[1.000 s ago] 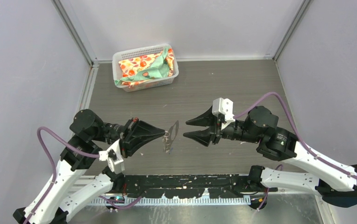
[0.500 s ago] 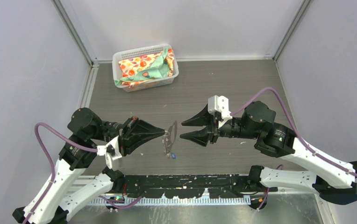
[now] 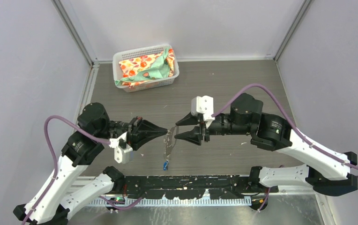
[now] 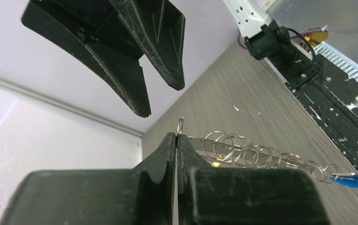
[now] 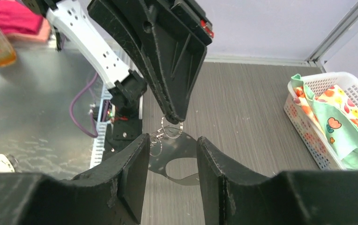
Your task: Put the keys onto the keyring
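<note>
Dark wood-grain tabletop [image 3: 233,84] between pale walls, seen from above and from both wrists. With the left gripper [image 3: 166,132] I am pinching the upper edge of the keyring [image 3: 169,140]. Its fingers are pressed together on the thin metal, and no gap is showing between them in the left wrist view. The keyring is hanging above the tabletop, roughly midway between the two arms. A string of wire rings [image 4: 235,150] is trailing from it and ending at the blue key [image 3: 166,165]; I cannot tell whether that key is touching the surface. A yellow-orange speck [image 4: 216,164] is showing behind the rings, too small for me to identify. I am pointing the right gripper [image 3: 175,130] at the left one, tip to tip. Its jaws are standing apart, one on each side of the keyring's flat plate, and the plate's oval hole is showing between them in the right wrist view. Whether either finger is touching the plate I cannot tell. By the back wall, left of centre, a white basket [image 3: 121,57] is holding a patterned cloth [image 3: 151,65].
</note>
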Tool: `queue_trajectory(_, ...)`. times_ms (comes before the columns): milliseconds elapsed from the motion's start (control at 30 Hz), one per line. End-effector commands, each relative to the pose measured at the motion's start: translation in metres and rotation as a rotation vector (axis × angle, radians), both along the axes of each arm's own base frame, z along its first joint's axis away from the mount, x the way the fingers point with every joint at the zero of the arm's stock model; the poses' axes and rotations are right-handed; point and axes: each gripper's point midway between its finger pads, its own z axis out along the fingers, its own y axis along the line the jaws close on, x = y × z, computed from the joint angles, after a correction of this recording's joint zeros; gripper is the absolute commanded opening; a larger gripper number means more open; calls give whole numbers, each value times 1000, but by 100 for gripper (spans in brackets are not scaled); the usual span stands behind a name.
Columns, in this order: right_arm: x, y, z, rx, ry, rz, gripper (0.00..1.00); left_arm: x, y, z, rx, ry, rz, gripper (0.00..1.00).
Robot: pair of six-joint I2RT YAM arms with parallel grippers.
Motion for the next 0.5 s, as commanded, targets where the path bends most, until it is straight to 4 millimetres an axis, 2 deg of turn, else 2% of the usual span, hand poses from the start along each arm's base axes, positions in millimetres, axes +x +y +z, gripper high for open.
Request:
queue_trajectory(0,5,-3,-7,-101,-92,-26,46,4,3,0,34,-7,37,0)
queue_trajectory(267,8,6,-21,-201,-139,-47,39,11,2,-12,85,59,65,0)
queue_trajectory(467,10,17,-27,-238,-196,-79,33,13,2,-12,89,79,76,0)
